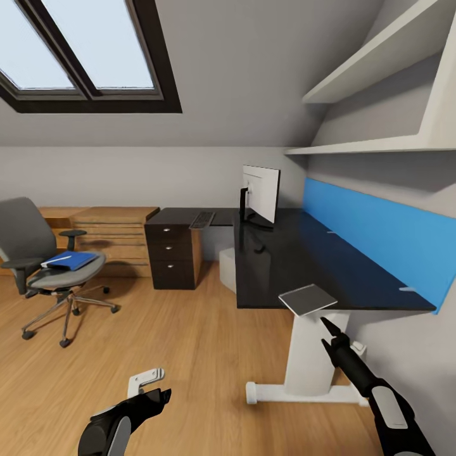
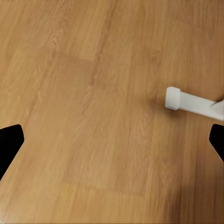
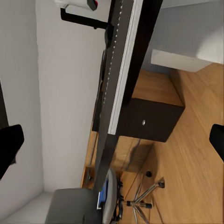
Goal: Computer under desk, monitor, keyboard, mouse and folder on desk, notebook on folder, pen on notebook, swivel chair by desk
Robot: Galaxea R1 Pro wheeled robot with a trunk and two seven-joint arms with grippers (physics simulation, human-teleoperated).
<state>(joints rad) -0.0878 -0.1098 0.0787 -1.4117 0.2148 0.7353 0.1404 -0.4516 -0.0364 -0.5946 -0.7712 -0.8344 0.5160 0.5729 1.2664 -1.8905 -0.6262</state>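
Observation:
The black desk [image 1: 297,259] with its blue back panel fills the right of the head view. On it stand the monitor [image 1: 260,194], the keyboard [image 1: 202,219] on the far wing, and a small dark lump, likely the mouse [image 1: 258,249]. The flat grey notebook [image 1: 308,299] lies on the desk's near corner. My right gripper [image 1: 328,335] is open just below and in front of that corner, pointing up at the notebook. The blue folder [image 1: 71,259] lies on the swivel chair [image 1: 28,244] at the left, with a thin white streak on it, perhaps the pen. The pale computer [image 1: 227,269] stands under the desk. My left gripper [image 1: 155,389] hangs open over the floor.
A dark drawer unit [image 1: 172,253] sits under the desk's far wing, with a low light-wood shelf unit [image 1: 107,231] behind the chair. The desk's white leg and foot [image 1: 304,380] stand between my arms; the foot's end [image 2: 186,100] shows on the wood floor. Wall shelves [image 1: 380,95] hang above.

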